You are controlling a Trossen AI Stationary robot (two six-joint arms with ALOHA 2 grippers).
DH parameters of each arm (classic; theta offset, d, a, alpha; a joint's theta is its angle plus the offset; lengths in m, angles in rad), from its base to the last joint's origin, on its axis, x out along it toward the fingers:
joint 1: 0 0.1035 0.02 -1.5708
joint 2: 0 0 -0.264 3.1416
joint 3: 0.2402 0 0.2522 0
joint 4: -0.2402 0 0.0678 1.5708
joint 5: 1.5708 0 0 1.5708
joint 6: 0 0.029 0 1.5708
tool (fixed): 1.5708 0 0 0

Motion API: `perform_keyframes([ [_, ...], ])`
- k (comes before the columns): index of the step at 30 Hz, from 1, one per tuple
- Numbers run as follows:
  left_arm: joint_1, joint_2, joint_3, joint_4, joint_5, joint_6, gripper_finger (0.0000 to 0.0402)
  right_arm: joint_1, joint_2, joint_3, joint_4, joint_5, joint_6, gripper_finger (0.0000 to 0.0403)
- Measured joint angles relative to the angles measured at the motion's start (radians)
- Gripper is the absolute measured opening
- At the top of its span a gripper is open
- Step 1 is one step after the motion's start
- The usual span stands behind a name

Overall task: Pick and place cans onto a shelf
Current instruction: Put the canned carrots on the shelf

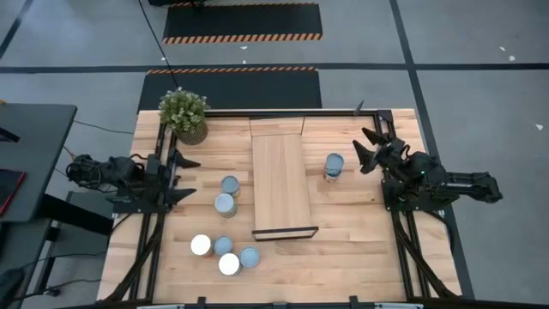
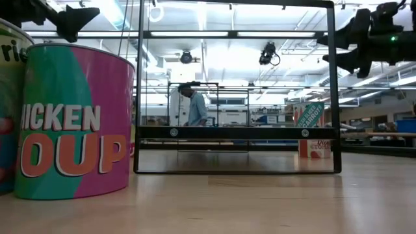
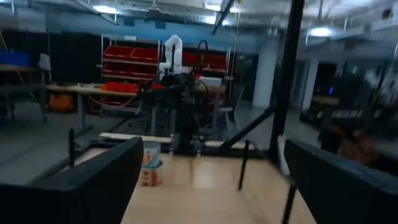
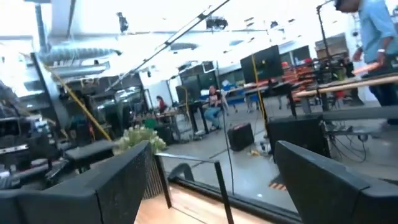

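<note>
The shelf (image 1: 281, 184) is a light-wood board on a black frame (image 2: 237, 133), standing on the table's middle. Two cans stand stacked right of the shelf. Two cans (image 1: 227, 195) stand left of it. Several cans (image 1: 225, 254) are grouped near the front left, and one of them, pink and green (image 2: 71, 120), fills the low view's left. My left gripper (image 1: 186, 178) hovers open at the table's left edge, nothing between its fingers (image 3: 93, 186). My right gripper (image 1: 367, 149) hovers open at the right edge, beside the stacked cans and clear of them.
A potted green plant (image 1: 184, 114) stands at the table's far left corner and shows in the right wrist view (image 4: 140, 140). A black frame (image 1: 377, 112) runs along the table's edges. Bare wood lies in front of the shelf (image 1: 343, 257). A person stands in the room behind (image 2: 194, 104).
</note>
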Motion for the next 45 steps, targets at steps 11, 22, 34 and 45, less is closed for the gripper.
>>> perform_keyframes([
  [11, 0.0, 0.009, -0.006, 0.081, -0.002, 0.067, 0.0396, -0.085, 0.141, 0.0, 0.068, -0.221, -0.059, 0.0348],
  [22, 0.0, 0.172, -0.069, 0.385, -0.032, 0.26, 0.0396, -0.108, 0.37, 0.183, -0.199, -0.265, -0.034, 0.0348],
  [34, 0.0, 0.287, -0.069, 0.486, -0.043, 0.225, 0.0396, -0.087, 0.76, 0.489, -0.623, -0.244, 0.06, 0.0348],
  [45, 0.0, 0.328, -0.069, 0.491, -0.043, 0.173, 0.0396, -0.08, 1.018, 0.775, -0.97, -0.245, 0.051, 0.0348],
])
